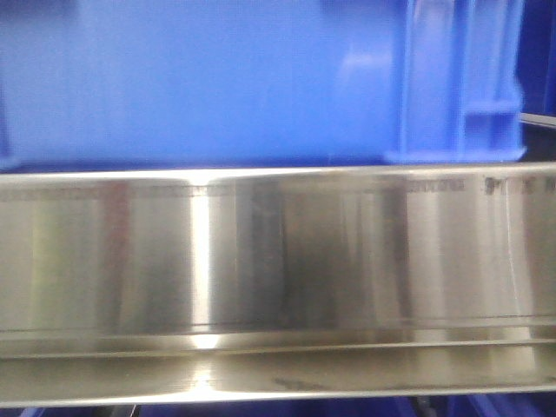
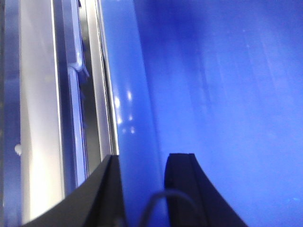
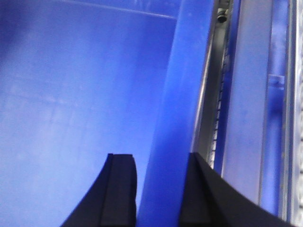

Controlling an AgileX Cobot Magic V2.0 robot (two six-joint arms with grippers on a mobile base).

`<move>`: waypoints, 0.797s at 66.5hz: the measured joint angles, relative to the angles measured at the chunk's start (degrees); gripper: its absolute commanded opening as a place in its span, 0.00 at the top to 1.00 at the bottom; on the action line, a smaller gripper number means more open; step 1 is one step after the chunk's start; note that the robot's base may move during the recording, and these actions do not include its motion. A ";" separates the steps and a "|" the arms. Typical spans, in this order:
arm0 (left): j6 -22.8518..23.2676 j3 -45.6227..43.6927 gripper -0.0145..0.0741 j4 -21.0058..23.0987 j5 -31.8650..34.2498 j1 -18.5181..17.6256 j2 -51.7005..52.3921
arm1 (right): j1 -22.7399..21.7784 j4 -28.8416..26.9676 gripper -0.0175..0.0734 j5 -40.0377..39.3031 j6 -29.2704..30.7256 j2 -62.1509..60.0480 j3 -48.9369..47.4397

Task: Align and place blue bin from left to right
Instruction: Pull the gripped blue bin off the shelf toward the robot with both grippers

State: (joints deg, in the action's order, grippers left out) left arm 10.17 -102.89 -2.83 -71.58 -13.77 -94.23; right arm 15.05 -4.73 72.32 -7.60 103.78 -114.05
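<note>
Bin of bright blue plastic (image 1: pixel 200 78) over brushed steel rail (image 1: pixel 261 261), left gripper (image 2: pixel 144 158), right gripper (image 3: pixel 156 156) at frame bottom, both clamping rim

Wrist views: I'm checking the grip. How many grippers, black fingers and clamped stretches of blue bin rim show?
Grippers: 2 (left gripper, right gripper)
Black fingers: 4, two per gripper
Clamped stretches of bin rim: 2, one per gripper
Total: 8
</note>
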 measured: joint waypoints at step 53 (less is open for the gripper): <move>0.11 -9.89 0.96 3.18 -2.21 0.00 5.31 | 0.02 -0.04 0.98 0.58 -0.81 -7.96 -3.60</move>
State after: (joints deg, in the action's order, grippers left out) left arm 10.28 -112.78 0.35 -73.79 -13.77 -88.92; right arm 15.07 -4.76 72.91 -8.41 95.82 -117.65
